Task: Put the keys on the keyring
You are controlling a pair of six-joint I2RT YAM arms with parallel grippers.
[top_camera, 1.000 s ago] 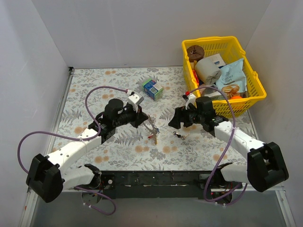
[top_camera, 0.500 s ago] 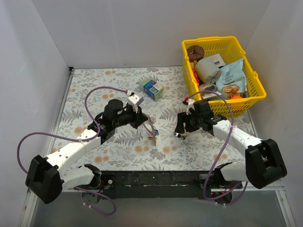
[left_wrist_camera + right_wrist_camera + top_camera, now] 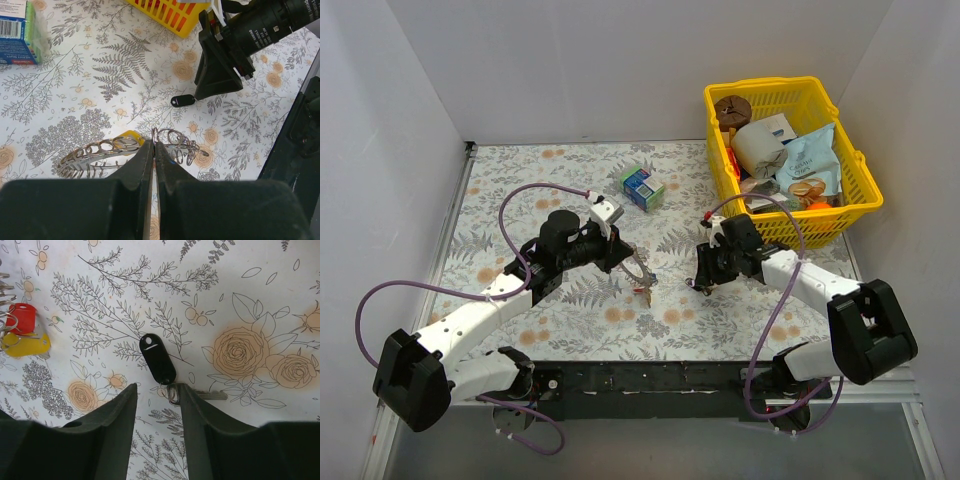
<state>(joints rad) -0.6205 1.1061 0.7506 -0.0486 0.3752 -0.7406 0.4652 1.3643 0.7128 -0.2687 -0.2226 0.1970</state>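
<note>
On the floral table, my left gripper is clamped tight on the keyring, presenting it near mid-table. My right gripper hovers low with its jaws part open. They straddle the near end of the dark key, which lies flat on the cloth, apart from the ring. I judge the pick to be the step in hand. I'd close on the black head rather than the thin blade, leaving the eyelet free for threading. The keyring shows as bright looped wire coils, with a red key and a yellow key sitting against it.
</note>
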